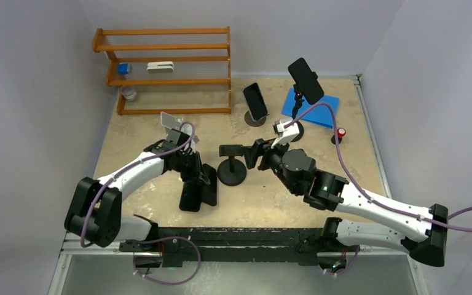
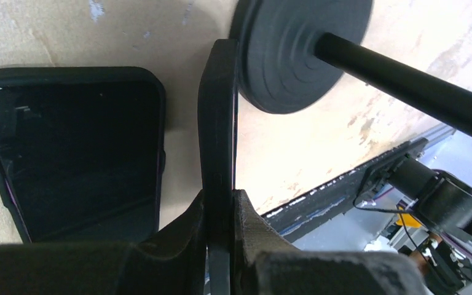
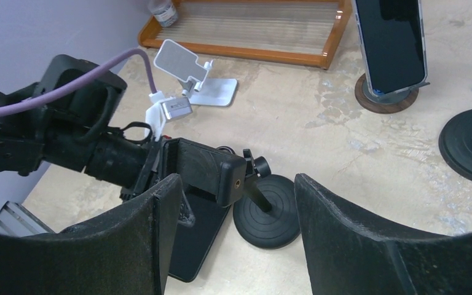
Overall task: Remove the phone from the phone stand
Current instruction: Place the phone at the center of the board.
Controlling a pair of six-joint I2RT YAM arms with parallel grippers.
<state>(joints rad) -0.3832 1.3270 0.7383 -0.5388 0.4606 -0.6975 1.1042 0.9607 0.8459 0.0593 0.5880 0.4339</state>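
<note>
beige tabletop (image 1: 270, 206). left end effector (image 2: 220, 212) clenched on phone (image 2: 218, 110), edge-on, already off stand (image 1: 232, 174). right end effector (image 3: 236, 184) released near stand. next: lay phone flat, let go.

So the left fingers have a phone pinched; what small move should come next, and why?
Probably lower the held phone onto the table and let go. The left fingers pinch it on edge, already out of the stand, beside a second phone lying flat.
</note>
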